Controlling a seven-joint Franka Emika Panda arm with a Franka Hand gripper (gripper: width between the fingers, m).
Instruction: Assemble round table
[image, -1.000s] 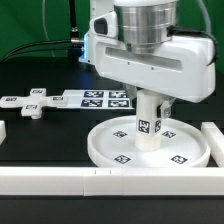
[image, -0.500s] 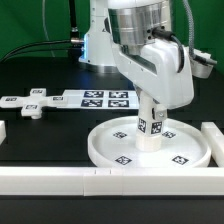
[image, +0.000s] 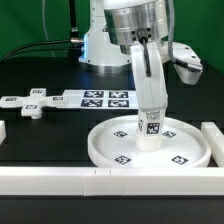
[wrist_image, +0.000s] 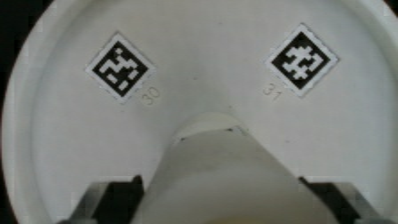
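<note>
end effector (image: 147, 104) clamped on cylinder (image: 150, 130) | cylinder upright directly beneath, foot at disc (image: 100, 150) centre, likely to seat it there | cross (image: 28, 106) well apart on worktop (image: 50, 135), untouched

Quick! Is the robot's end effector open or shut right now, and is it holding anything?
The end effector is closed on the short thick cylinder, which stands upright on the round disc.

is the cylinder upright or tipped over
Upright: the cylinder stands on end in the middle of the round disc, clasped from above by the gripper.
</note>
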